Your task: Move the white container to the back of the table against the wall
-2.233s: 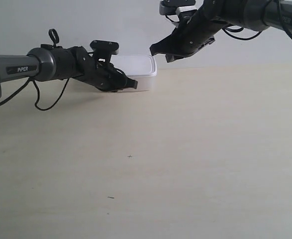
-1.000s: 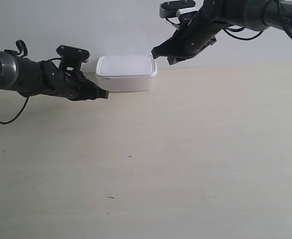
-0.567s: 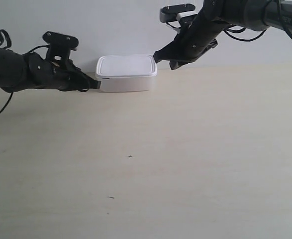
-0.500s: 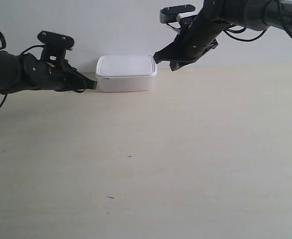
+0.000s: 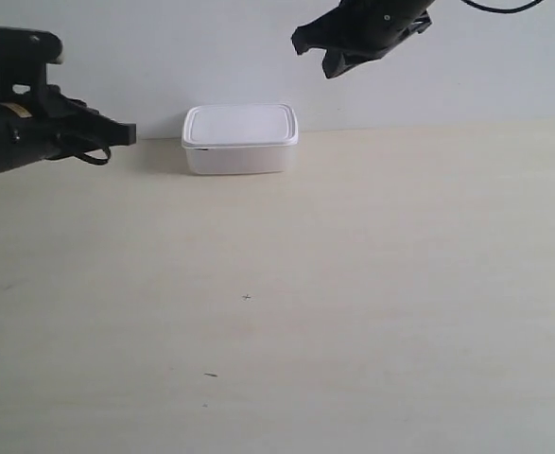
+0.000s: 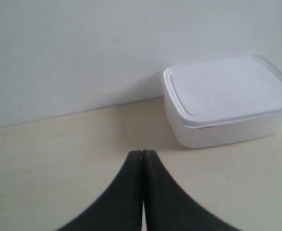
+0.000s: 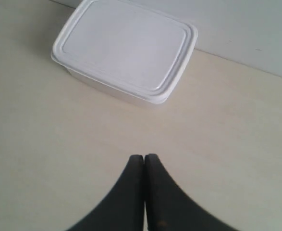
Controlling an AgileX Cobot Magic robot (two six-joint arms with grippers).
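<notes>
The left tool (image 6: pixel 142 153) and right tool (image 7: pixel 144 157), both pinched shut and empty, hang clear of the white rectangular plastic container (image 5: pixel 240 138) at the pale wood-grain worktop's (image 5: pixel 353 284) back edge, apparently against the plain grey-white wall (image 5: pixel 164 47); only retreat seems left.

Container (image 5: pixel 239 151) is white, lid (image 5: pixel 240 124) too. Table (image 5: pixel 381 284) shows pale beige wood-grain with tiny dark specks (image 5: pixel 247 297). Wall (image 5: pixel 182 47) is plain grey-white. Left gripper (image 6: pixel 142 161) and right gripper (image 7: pixel 144 163) are black.
</notes>
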